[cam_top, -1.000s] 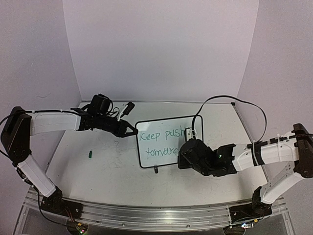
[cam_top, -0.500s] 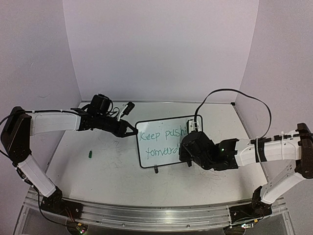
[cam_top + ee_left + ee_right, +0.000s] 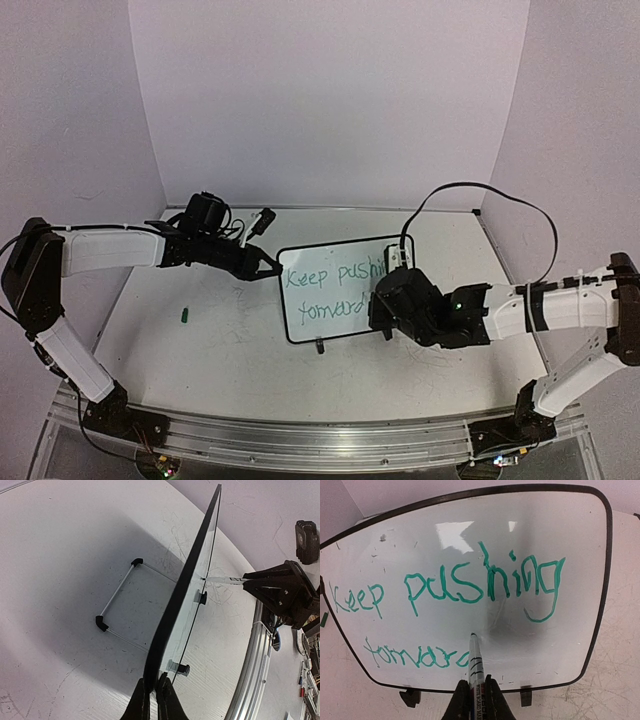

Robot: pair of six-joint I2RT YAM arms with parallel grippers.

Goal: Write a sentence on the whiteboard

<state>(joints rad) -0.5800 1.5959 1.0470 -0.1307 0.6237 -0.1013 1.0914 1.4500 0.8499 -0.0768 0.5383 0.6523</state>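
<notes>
The whiteboard (image 3: 330, 328) stands tilted on its two black feet at mid-table. My left gripper (image 3: 274, 270) is shut on its left rim, and the left wrist view shows the fingertips (image 3: 152, 682) pinching the black edge (image 3: 190, 575). My right gripper (image 3: 477, 682) is shut on a whiteboard marker (image 3: 475, 660). The marker's tip rests on the board just after the last green letter. The sentence reads "Keep pushing" (image 3: 485, 580) above "forwar" (image 3: 415, 655), followed by a part-formed letter. From above, the right gripper (image 3: 385, 300) hides the board's right end.
A small green marker cap (image 3: 185, 316) lies on the table left of the board. The board's wire stand (image 3: 117, 597) reaches out behind it. Faint grey scribbles mark the tabletop. An aluminium rail (image 3: 300, 430) runs along the near edge, and white walls close in the sides and back.
My right gripper has moved slightly up and right with the marker, at the end of the second line. The left arm and the board have not moved.
</notes>
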